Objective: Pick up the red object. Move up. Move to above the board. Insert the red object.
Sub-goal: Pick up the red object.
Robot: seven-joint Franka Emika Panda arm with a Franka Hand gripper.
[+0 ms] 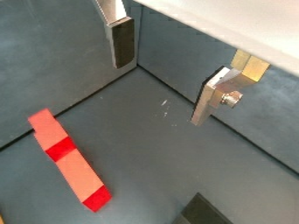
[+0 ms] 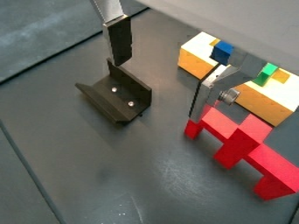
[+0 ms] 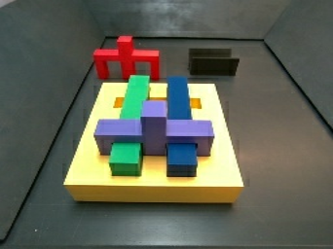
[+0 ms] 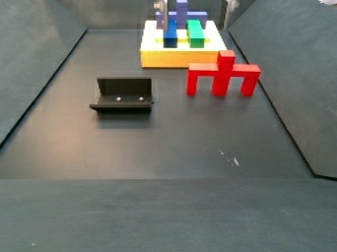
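Hovering gripper [image 2: 162, 70] jaws apart, empty, glossy blocky red object [image 2: 242, 144] beside slotted yellow board [image 3: 156, 170].

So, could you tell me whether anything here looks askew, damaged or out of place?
Nothing stands out. The red object stands upright on the floor beside the board, the fixture sits squarely, and the gripper hangs open above the floor.
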